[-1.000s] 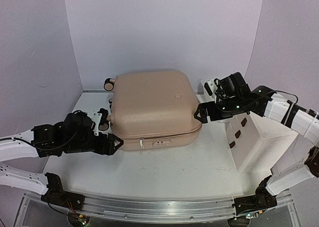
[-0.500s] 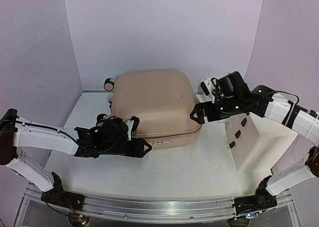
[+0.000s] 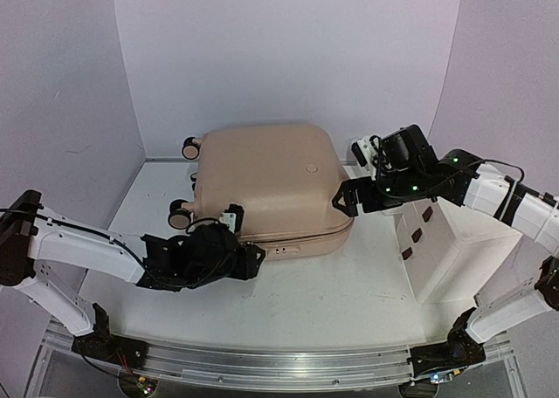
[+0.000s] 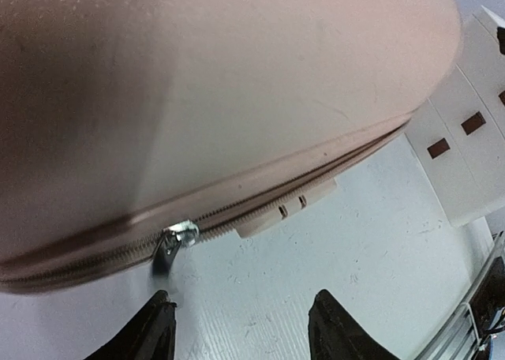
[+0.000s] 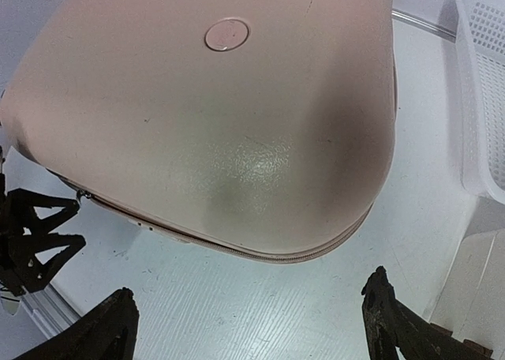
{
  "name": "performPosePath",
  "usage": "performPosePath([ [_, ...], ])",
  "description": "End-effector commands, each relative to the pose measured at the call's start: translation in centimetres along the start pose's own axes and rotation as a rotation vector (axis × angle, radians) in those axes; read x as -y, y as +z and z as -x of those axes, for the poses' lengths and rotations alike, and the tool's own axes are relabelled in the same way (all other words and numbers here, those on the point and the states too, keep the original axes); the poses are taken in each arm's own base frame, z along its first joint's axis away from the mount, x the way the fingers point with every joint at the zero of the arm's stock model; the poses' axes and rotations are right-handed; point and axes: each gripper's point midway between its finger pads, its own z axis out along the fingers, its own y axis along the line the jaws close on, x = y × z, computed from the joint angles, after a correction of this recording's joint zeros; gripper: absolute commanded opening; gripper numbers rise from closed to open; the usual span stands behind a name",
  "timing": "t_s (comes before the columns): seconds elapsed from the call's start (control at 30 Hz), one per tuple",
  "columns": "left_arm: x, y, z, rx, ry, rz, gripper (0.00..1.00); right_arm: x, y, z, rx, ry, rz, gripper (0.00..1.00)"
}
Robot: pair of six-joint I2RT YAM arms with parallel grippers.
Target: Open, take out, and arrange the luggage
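Observation:
The luggage [image 3: 266,184], a pale pink hard-shell suitcase, lies flat on the white table with its zipper seam facing the near edge. My left gripper [image 3: 253,260] is low at the front side of the luggage [image 4: 237,99], open, with only bare table between its fingers. Its left fingertip [image 4: 160,309] sits just below the metal zipper pull [image 4: 175,241] without touching it. My right gripper [image 3: 343,200] hovers wide open over the front right corner of the luggage [image 5: 221,123], holding nothing; in its own view the right gripper [image 5: 251,297] spans bare table.
A white drawer cabinet [image 3: 445,250] stands right of the luggage, close to its right corner. A white mesh basket [image 5: 481,84] sits behind the cabinet. Two black wheels [image 3: 179,213] stick out on the luggage's left side. Purple walls close in the back and sides.
My left arm has swept right along the luggage's front, from its left corner to the zipper pull, and its jaws have narrowed somewhat. The right arm has stayed still.

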Motion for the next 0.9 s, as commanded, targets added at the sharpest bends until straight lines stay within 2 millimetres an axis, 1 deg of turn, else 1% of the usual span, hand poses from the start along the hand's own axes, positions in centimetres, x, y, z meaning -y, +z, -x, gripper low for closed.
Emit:
performPosePath([
  [0.0, -1.6, -1.9, 1.6, 0.122, -0.021, 0.126, 0.59, -0.7, -1.2, 2.5, 0.100, 0.008, 0.020, 0.98],
  [0.07, -2.1, -2.0, 1.2, 0.128, -0.016, 0.153, 0.60, -0.8, -0.9, 2.3, 0.091, 0.009, 0.025, 0.98],
  [0.13, -2.6, -2.2, 1.1, 0.128, -0.009, 0.169, 0.65, -0.9, -0.8, 2.3, 0.087, 0.010, 0.028, 0.98],
  [0.2, -2.7, -2.4, 0.9, 0.121, -0.008, 0.159, 0.70, -0.8, -0.9, 2.2, 0.089, 0.010, 0.026, 0.98],
  [0.3, -2.5, -1.8, 0.4, 0.080, -0.009, 0.141, 0.77, -0.5, -1.1, 2.0, 0.096, 0.012, 0.012, 0.98],
  [0.4, -3.4, -1.7, 0.5, 0.103, -0.101, 0.169, 0.78, -0.5, -1.2, 2.0, 0.099, 0.014, 0.012, 0.98],
  [0.47, -3.9, -1.7, 0.9, 0.140, -0.128, 0.198, 0.78, -0.6, -1.4, 2.1, 0.103, 0.017, 0.019, 0.98],
  [0.53, -3.7, -1.3, 1.4, 0.161, -0.111, 0.218, 0.75, -0.6, -1.6, 2.2, 0.109, 0.017, 0.020, 0.98],
  [0.57, -3.6, -0.9, 1.5, 0.162, -0.096, 0.229, 0.72, -0.6, -1.6, 2.3, 0.111, 0.017, 0.020, 0.98],
  [0.73, -2.4, 1.3, 1.2, 0.141, -0.034, 0.251, 0.66, -0.7, -2.1, 2.6, 0.125, 0.023, 0.026, 0.98],
  [0.8, -2.5, 1.7, 1.3, 0.153, -0.024, 0.270, 0.61, -0.6, -2.3, 2.6, 0.130, 0.024, 0.022, 0.98],
  [0.83, -2.6, 1.8, 1.4, 0.166, -0.017, 0.287, 0.56, -0.6, -2.3, 2.6, 0.131, 0.024, 0.020, 0.98],
  [0.87, -2.7, 1.9, 1.7, 0.179, -0.012, 0.300, 0.53, -0.6, -2.3, 2.6, 0.131, 0.023, 0.019, 0.98],
])
